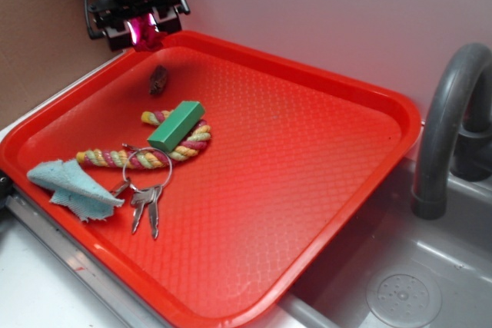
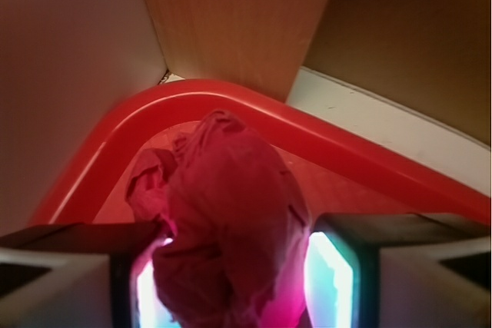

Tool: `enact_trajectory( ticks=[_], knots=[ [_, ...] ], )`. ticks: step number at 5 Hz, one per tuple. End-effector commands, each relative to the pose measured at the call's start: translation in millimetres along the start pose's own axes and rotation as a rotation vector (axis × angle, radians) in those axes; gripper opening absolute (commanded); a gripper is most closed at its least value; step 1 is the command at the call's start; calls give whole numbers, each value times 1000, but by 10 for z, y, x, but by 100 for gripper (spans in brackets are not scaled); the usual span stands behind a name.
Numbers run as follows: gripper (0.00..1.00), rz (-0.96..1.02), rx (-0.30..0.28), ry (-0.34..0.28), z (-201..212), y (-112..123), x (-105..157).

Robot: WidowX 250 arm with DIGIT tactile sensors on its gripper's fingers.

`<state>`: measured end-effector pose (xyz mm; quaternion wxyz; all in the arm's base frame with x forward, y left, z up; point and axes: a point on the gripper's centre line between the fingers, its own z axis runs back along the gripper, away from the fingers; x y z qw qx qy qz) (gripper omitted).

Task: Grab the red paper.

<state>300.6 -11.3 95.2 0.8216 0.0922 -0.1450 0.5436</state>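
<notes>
**Red paper sitting between the gripper's fingers at the tray's far corner**

The gripper (image 1: 144,34) is hanging over the far corner of the red tray (image 1: 323,74), and the wrist view is showing the red paper (image 2: 231,220) filling the gap between its two fingers (image 2: 334,266). The wad is bulging out ahead of the fingers, with the tray's curved rim just beyond it. The gripper is looking closed on the paper, narrow enough that both pads are pressing against the crumpled sides.

Judging from this, the grab itself is looking nearly done. To do it well, the gripper should be keeping its squeeze steady, since crumpled paper is giving way easily and could be slipping out if the grip loosens. Any lift should be going straight up, away from the rim just ahead.

Behind the gripper, toward the tray's middle, a small brown lump (image 1: 158,80) is lying on its own, and farther back a green block (image 1: 177,126) is resting on a coloured rope (image 1: 123,157), beside a ring of keys (image 1: 146,190) and a pale blue cloth (image 1: 69,186). None of these is touching the gripper.

No brand, label or writing is showing readably in either view.
</notes>
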Motion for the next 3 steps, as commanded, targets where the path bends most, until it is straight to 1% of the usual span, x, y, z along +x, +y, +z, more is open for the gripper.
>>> enact_trajectory(
  ticks=[1, 2, 3],
  knots=[
    [0, -127, -256, 95, 1337, 304, 27],
    [0, -175, -375, 132, 1797, 449, 188],
    [0, -256, -388, 207, 2025, 519, 393]
  ],
)
